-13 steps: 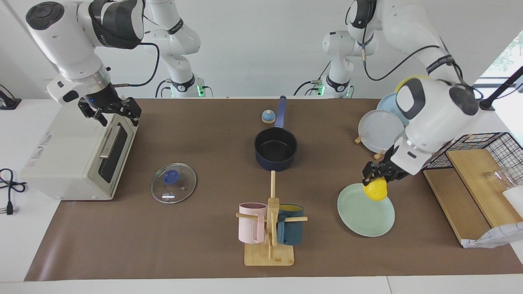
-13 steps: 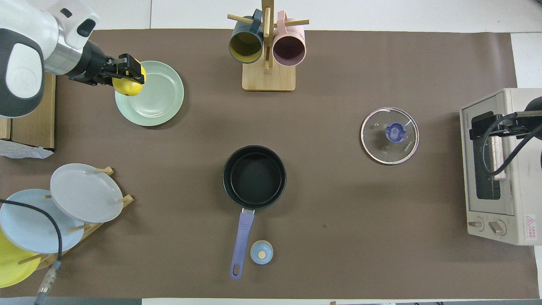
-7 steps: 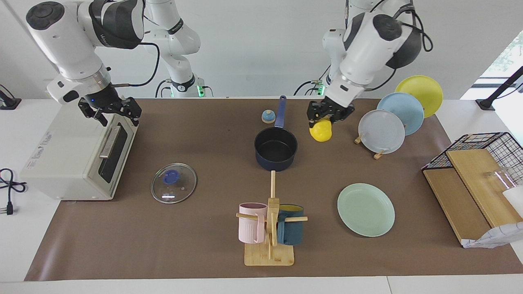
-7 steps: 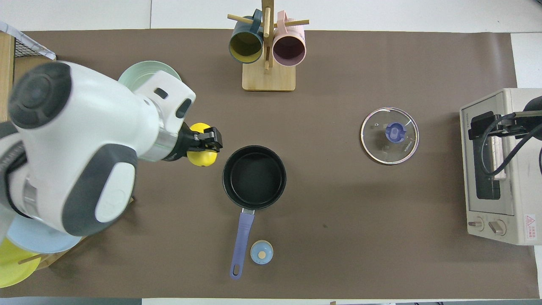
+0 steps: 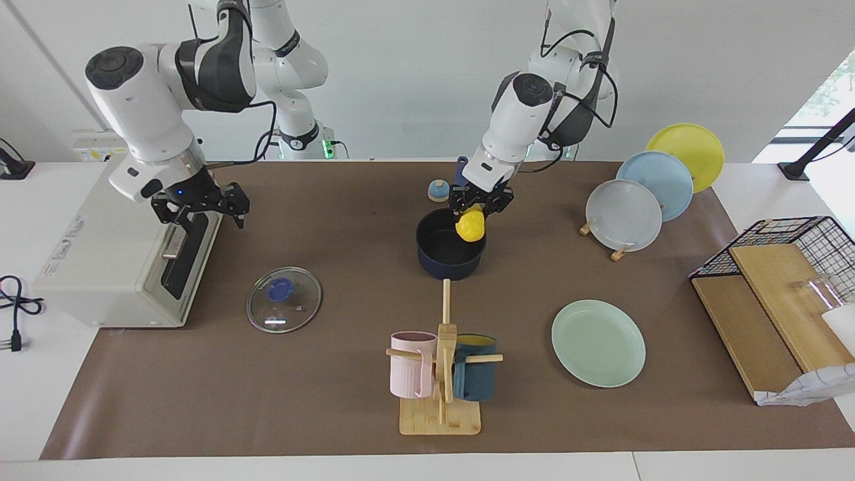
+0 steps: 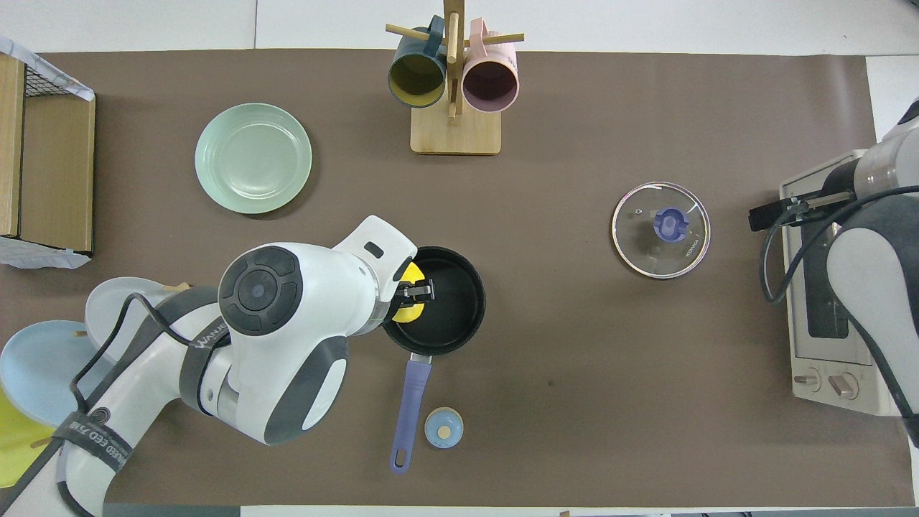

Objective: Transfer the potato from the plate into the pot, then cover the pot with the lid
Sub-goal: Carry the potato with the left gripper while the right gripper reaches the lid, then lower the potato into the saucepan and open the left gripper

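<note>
My left gripper [image 5: 475,212] is shut on the yellow potato [image 5: 469,228] and holds it just above the navy pot [image 5: 447,264], over the side toward the left arm's end. In the overhead view the left gripper [image 6: 420,292] and the potato [image 6: 408,314] lie over the pot's black inside [image 6: 452,309]. The mint-green plate [image 5: 598,342] lies bare, farther from the robots. The glass lid [image 5: 284,308] with its blue knob lies flat on the mat by the oven. My right gripper [image 5: 200,206] hangs open in front of the oven door.
A toaster oven [image 5: 113,254] stands at the right arm's end. A mug rack [image 5: 441,374] stands farther out than the pot. A small bell [image 5: 437,191] sits beside the pot handle [image 6: 411,402]. A rack of upright plates [image 5: 624,214] and a wire basket [image 5: 781,260] stand at the left arm's end.
My left gripper has carried the potato from the green plate to over the pot. My right gripper has shifted a little away from the oven top, toward the lid.
</note>
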Motion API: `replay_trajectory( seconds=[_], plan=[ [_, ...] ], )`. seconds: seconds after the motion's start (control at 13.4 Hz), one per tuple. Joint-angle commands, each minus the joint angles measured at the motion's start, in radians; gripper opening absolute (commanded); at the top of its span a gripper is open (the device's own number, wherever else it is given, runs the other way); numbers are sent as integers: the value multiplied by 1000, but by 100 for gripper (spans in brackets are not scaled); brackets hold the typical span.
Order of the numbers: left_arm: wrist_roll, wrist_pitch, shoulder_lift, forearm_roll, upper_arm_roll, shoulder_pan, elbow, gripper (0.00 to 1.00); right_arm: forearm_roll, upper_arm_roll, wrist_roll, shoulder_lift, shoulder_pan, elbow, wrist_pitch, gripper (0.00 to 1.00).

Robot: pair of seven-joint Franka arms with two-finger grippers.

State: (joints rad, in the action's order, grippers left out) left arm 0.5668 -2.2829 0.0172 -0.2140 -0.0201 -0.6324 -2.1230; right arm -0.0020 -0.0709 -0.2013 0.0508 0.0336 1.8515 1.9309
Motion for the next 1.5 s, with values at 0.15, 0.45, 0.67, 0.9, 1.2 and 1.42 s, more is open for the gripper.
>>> replay_trajectory(
  seconds=[0.15, 0.45, 0.67, 0.9, 1.2, 1.42],
  plan=[
    [76, -130, 75, 54, 19, -59, -31, 0, 30, 11, -21, 156, 80, 5, 190, 100],
    [77, -191, 84, 73, 19, -89, -74, 0, 76, 11, -21, 236, 98, 11, 255, 100],
    [79, -191, 105, 117, 19, -116, -80, 0, 71, 11, -36, 244, 120, 52, 325, 100],
    [81, -194, 118, 119, 19, -130, -84, 0, 71, 10, -47, 239, 108, 101, 358, 100],
    [79, -193, 131, 134, 22, -155, -87, 0, 71, 10, -95, 236, 97, 130, 379, 100],
    [117, -193, 155, 183, 22, -170, -86, 0, 71, 10, -98, 233, 97, 140, 364, 97]
  ],
)
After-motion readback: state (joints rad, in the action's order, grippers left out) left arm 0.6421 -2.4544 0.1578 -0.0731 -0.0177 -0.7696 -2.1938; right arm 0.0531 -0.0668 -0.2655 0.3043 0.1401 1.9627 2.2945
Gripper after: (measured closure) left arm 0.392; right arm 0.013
